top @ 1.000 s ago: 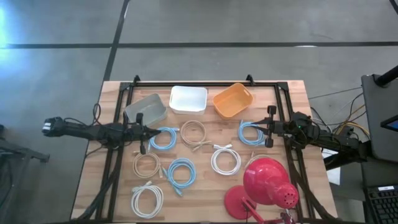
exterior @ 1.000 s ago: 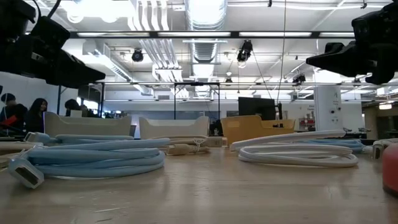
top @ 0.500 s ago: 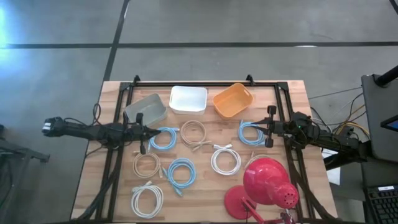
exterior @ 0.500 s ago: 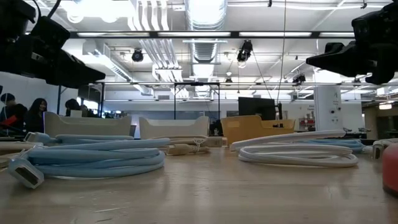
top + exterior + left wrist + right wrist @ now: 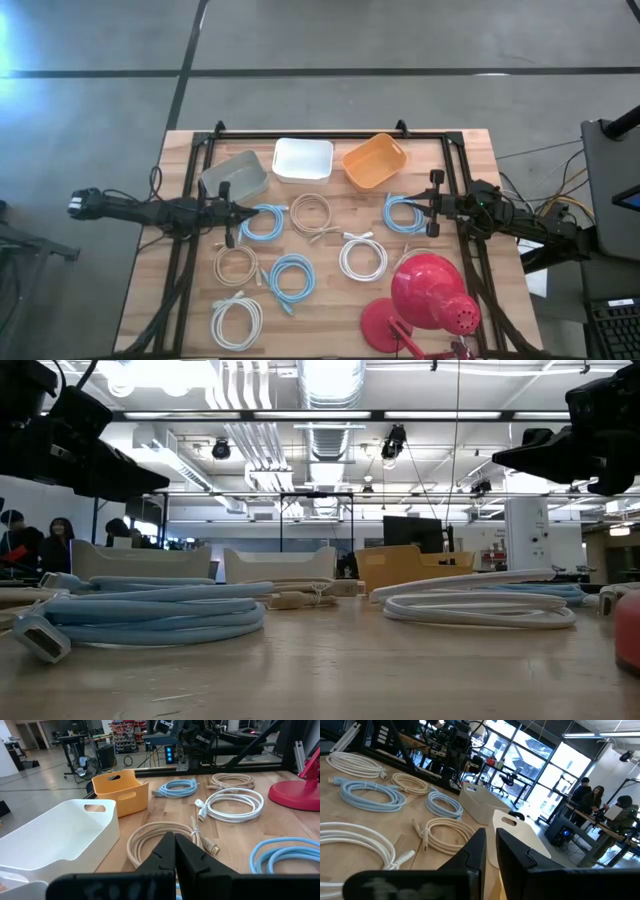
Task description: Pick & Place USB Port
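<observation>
Several coiled cables lie flat on the wooden table: light blue ones (image 5: 264, 222) (image 5: 404, 213) (image 5: 292, 277), beige ones (image 5: 311, 213) (image 5: 236, 265) and white ones (image 5: 363, 257) (image 5: 237, 318). My left gripper (image 5: 243, 212) hovers shut and empty above the table's left side, beside the left light blue coil; it also shows in the left wrist view (image 5: 175, 839). My right gripper (image 5: 418, 207) hovers shut and empty at the right side, over the edge of the right light blue coil; it also shows in the right wrist view (image 5: 490, 834).
A grey bin (image 5: 235, 176), a white bin (image 5: 303, 160) and an orange bin (image 5: 374, 161) stand in a row along the table's far edge. A red desk lamp (image 5: 430, 296) stands at the near right corner. People sit in the room beyond the table (image 5: 60, 532).
</observation>
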Tool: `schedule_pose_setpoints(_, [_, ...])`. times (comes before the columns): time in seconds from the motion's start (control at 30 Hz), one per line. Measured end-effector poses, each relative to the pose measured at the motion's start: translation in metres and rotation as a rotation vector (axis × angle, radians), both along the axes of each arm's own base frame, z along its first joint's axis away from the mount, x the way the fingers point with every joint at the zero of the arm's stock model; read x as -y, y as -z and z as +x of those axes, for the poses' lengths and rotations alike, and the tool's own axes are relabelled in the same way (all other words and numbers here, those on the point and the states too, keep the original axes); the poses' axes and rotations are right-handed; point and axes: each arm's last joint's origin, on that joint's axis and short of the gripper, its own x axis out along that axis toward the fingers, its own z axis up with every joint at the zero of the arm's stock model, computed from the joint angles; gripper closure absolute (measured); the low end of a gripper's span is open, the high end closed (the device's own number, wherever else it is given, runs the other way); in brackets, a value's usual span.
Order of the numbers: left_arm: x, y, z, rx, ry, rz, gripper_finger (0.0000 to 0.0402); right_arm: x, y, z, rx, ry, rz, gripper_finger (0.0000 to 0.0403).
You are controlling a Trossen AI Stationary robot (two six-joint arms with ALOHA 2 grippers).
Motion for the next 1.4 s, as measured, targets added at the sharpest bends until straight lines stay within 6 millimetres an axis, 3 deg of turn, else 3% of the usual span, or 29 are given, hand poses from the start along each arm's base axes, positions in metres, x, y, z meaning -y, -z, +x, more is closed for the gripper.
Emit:
schedule_pose_setpoints(0.8, [0.0,-0.006,0.001,0.066,-0.011,-0.031,0.0401,0.001,0.0,0.0,0.005,0.043,0.001,0.0365])
schedule_pose_setpoints(0.87, [0.0,-0.011,0.001,0.12,-0.012,-0.049,0.0401,0.001,0.0,0.0,0.016,0.033,0.109,0.0365])
schedule_pose_setpoints(1.03, [0.0,-0.018,0.002,0.189,-0.007,-0.043,0.0401,0.001,-0.003,0.0,0.084,0.008,0.619,0.0364])
schedule_pose_setpoints(1.13, [0.0,-0.018,0.002,0.192,-0.008,-0.044,0.0401,0.0,-0.003,0.0,0.109,0.0,0.834,0.0364])
schedule_pose_setpoints(1.23, [0.0,-0.018,0.002,0.195,-0.008,-0.049,0.0401,0.002,-0.004,0.0,0.144,0.039,0.88,0.0364])
schedule_pose_setpoints(1.4, [0.0,-0.022,0.002,0.232,-0.019,-0.028,0.0401,0.008,-0.009,-0.002,0.265,0.224,0.78,0.0364])
